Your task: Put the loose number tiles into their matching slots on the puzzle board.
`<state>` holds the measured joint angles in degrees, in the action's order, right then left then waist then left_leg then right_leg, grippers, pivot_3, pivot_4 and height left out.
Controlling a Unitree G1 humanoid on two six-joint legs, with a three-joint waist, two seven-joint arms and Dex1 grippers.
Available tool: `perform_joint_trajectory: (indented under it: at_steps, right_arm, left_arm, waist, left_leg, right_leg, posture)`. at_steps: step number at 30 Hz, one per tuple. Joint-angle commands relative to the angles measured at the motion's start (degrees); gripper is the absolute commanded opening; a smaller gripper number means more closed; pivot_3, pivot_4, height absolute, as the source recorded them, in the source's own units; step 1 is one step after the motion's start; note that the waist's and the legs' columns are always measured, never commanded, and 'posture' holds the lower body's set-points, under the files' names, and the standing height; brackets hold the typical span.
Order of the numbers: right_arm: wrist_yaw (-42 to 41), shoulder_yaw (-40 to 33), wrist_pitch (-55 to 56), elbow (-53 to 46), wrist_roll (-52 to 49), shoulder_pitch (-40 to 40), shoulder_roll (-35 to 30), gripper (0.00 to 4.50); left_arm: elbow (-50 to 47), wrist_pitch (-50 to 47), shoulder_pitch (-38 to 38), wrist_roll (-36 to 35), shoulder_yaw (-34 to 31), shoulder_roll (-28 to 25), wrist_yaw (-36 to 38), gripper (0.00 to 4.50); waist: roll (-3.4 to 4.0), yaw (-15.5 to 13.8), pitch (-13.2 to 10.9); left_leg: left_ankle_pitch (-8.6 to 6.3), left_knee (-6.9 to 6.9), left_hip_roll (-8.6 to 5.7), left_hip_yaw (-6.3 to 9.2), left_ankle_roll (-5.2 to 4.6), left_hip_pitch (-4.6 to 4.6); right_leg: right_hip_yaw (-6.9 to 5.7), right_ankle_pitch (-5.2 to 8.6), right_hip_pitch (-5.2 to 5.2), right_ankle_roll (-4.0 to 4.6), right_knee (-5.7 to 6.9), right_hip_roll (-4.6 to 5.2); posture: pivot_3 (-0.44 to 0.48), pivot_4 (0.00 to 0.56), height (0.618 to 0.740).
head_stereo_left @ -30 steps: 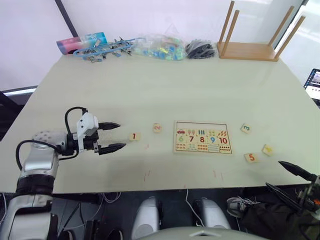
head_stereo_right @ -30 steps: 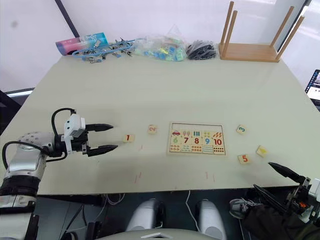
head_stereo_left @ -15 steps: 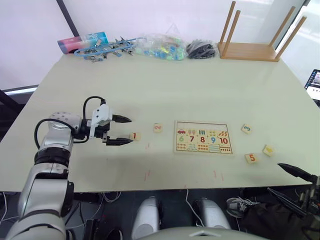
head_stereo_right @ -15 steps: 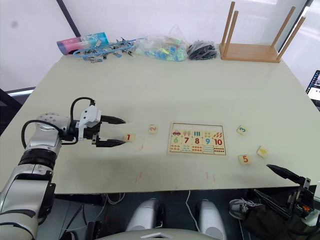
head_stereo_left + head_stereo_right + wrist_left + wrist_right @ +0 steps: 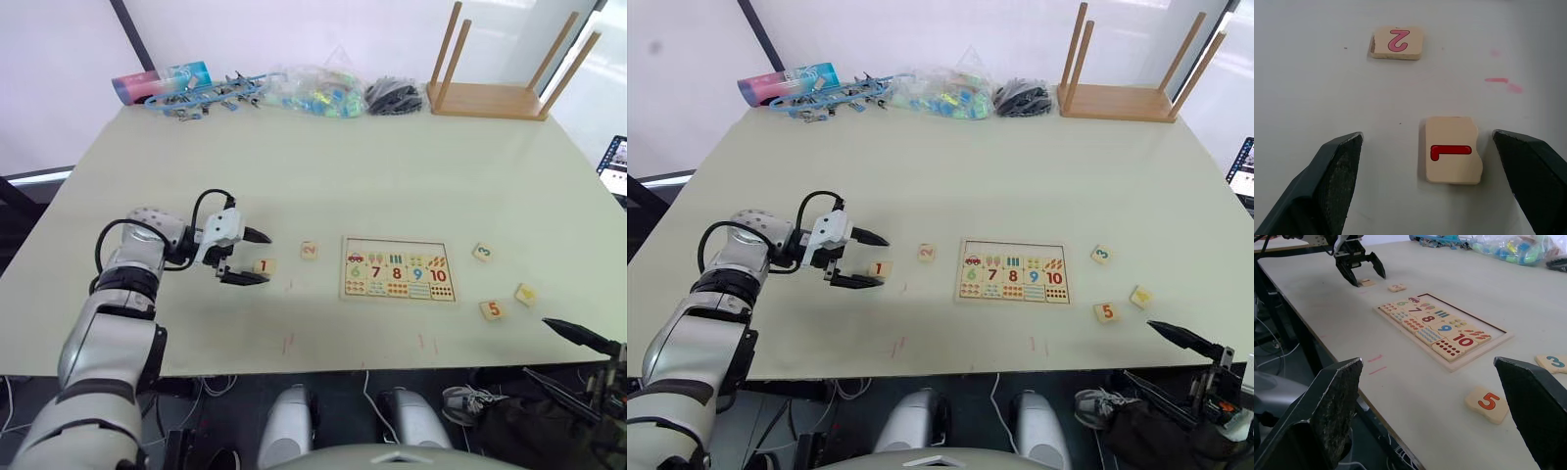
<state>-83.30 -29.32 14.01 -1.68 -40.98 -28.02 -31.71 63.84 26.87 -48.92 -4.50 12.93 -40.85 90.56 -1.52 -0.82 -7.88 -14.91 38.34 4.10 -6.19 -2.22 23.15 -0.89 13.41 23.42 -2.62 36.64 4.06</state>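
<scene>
A: Where digits can be read, list them.

B: The puzzle board [image 5: 398,270] shows 6, 7, 8, 9 and 10 in colour, with counting pictures above and below. It lies flat on the table [image 5: 323,166], near the front edge. The loose tiles read: a red 1 tile [image 5: 1453,150], a pink 2 tile [image 5: 1397,42], a green 3 tile [image 5: 481,252] and an orange 5 tile [image 5: 493,309]. A fifth tile [image 5: 526,293] lies beside the 5; its digit is too small to read.

A: Change since the earlier frames?

B: The left gripper [image 5: 251,257] has advanced toward the 1 tile. A second ago it was well short of it; now its open fingers stand on either side of the tile, one finger close to its edge, holding nothing. The tiles and board have not shifted.

A: The right gripper?

B: The right gripper [image 5: 565,349] hangs past the table's front edge on the right, fingers spread wide, empty. The tile beside the 5 is the nearest piece to it.

A: Surroundings and obstructions?

B: Along the far edge lie a pink and blue tube [image 5: 161,80], blue clips [image 5: 211,95], a clear bag of coloured pieces [image 5: 315,92] and a black bundle [image 5: 392,96]. An upturned wooden stool [image 5: 495,83] stands at the far right corner. Faint red marks [image 5: 1501,82] show on the table near the 1 tile. Between the 1 tile and the board lies the 2 tile.
</scene>
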Motion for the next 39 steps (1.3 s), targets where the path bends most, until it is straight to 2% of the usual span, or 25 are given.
perform_joint_trajectory:
  at_steps: [1,6,7,9,14,15,22,31,39]
  right_arm:
    - [-0.4,-1.4,0.9,-0.9,-1.0,0.4,-0.3,4.50]
    - [-0.7,-1.5,1.0,-0.7,-0.9,0.7,-0.4,4.50]
    - [-0.7,-1.5,1.0,-0.7,-0.9,0.8,-0.4,4.50]
    - [-0.8,-1.5,1.1,-0.6,-0.9,0.9,-0.4,4.50]
    - [-1.3,-1.4,1.4,0.1,-0.8,1.1,-0.3,4.50]
    - [-1.3,-1.4,1.4,0.1,-0.8,1.2,-0.3,4.50]
    - [-1.6,-1.1,1.7,0.3,-0.7,1.5,0.1,4.50]
    - [-1.0,-0.1,2.4,-0.2,-0.6,1.8,1.9,4.50]
    - [0.5,-0.4,4.0,-0.4,-0.1,1.4,4.2,4.50]
  left_arm:
    - [1.9,1.7,-0.7,1.1,2.1,-0.9,1.9,4.49]
    - [3.1,1.5,-1.2,0.6,3.1,-1.0,1.9,4.49]
    - [3.1,1.4,-1.2,0.4,3.3,-1.0,1.9,4.11]
    - [3.1,1.3,-0.9,-0.1,3.9,-1.1,1.9,3.65]
    - [2.6,-0.1,0.1,-2.2,6.2,-2.2,1.9,1.22]
    - [2.5,-0.1,0.1,-2.5,6.4,-2.4,1.9,0.96]
    - [1.0,-1.3,-0.9,-5.5,7.4,-3.2,1.9,0.96]
    - [-10.3,-13.0,-5.2,-14.8,12.7,-5.2,1.9,0.96]
    - [-12.5,-15.9,-10.4,-12.8,12.3,-0.6,1.9,0.96]
  waist:
    - [0.00,0.0,0.0]
    - [0.01,0.0,0.0]
    - [0.01,0.0,0.0]
    - [0.04,0.0,0.0]
    - [0.05,0.0,0.0]
    - [0.05,0.0,0.1]
    - [0.07,0.0,0.1]
    - [-0.17,-0.2,-0.1]
    - [-0.17,-0.1,-0.1]
  left_leg:
    - [0.00,0.00,0.00,0.00,0.00,0.00]
    - [0.00,0.01,0.01,-0.01,0.00,-0.07]
    - [0.00,0.01,0.01,-0.01,0.00,-0.08]
    - [0.00,0.01,0.01,-0.01,0.00,-0.14]
    - [0.01,0.06,0.03,0.02,-0.01,-0.22]
    - [0.01,0.07,0.05,0.02,-0.01,-0.23]
    - [0.01,0.06,0.04,0.01,-0.01,-0.23]
    - [0.00,0.06,0.03,0.08,-0.01,-0.03]
    - [0.01,0.08,-0.08,0.14,-0.01,0.06]
  right_leg:
    - [0.00,0.00,0.00,0.00,0.01,0.00]
    - [0.02,0.00,-0.01,0.00,0.06,0.00]
    - [0.02,0.00,-0.01,0.00,0.06,0.00]
    - [0.03,0.00,-0.03,0.00,0.07,0.00]
    - [0.02,0.00,-0.08,0.00,0.15,0.01]
    - [0.02,0.00,-0.09,0.00,0.15,0.01]
    - [0.04,0.00,-0.09,0.00,0.15,0.00]
    - [-0.01,0.00,-0.05,0.01,0.11,0.00]
    - [-0.02,0.01,-0.05,0.00,0.07,-0.02]
  posture:
    - [0.000,0.150,0.738]
    - [0.000,0.150,0.738]
    - [0.000,0.150,0.738]
    - [0.000,0.150,0.738]
    - [0.000,0.150,0.738]
    - [0.000,0.150,0.738]
    - [0.000,0.150,0.738]
    - [0.000,0.150,0.738]
    - [0.000,0.150,0.738]
